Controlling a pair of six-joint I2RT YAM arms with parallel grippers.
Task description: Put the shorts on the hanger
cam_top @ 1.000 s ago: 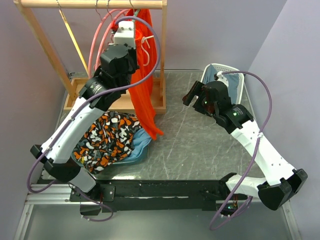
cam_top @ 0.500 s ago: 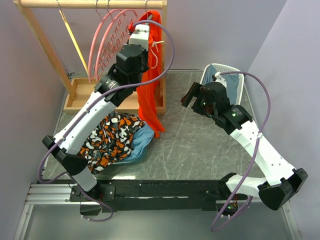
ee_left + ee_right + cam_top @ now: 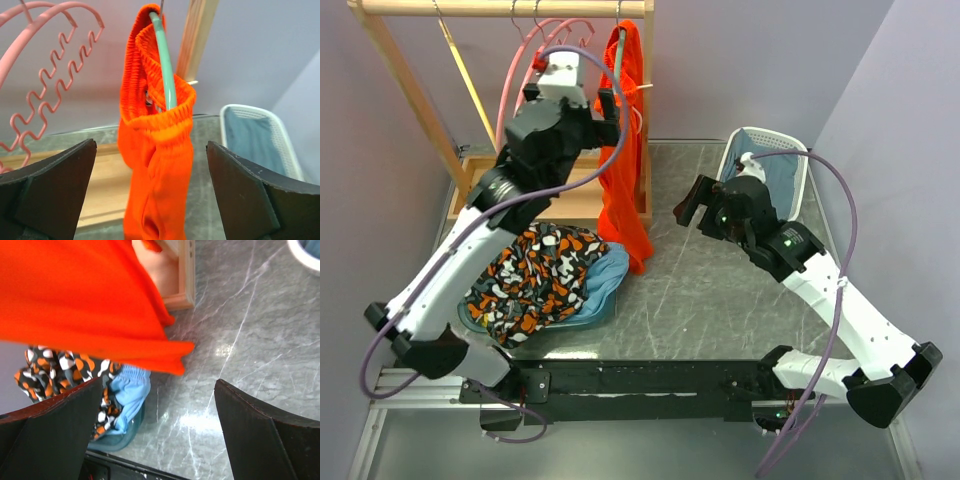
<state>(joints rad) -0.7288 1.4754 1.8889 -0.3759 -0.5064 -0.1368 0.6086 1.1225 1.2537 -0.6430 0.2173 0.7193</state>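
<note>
While both arms stand clear, the hanging step looks all but done. Nearest, the right gripper (image 3: 160, 390) gapes empty above the grey table (image 3: 720, 290), just beside the lower hem of the shorts (image 3: 623, 190). Farther back, the left gripper (image 3: 150, 150) faces the waistband, jaws spread, touching nothing. Beyond, the shorts drape by that waistband over the teal hanger (image 3: 165, 70), apparently hooked on the wooden rail (image 3: 500, 8). Next move, presumably: withdraw without snagging fabric.
</note>
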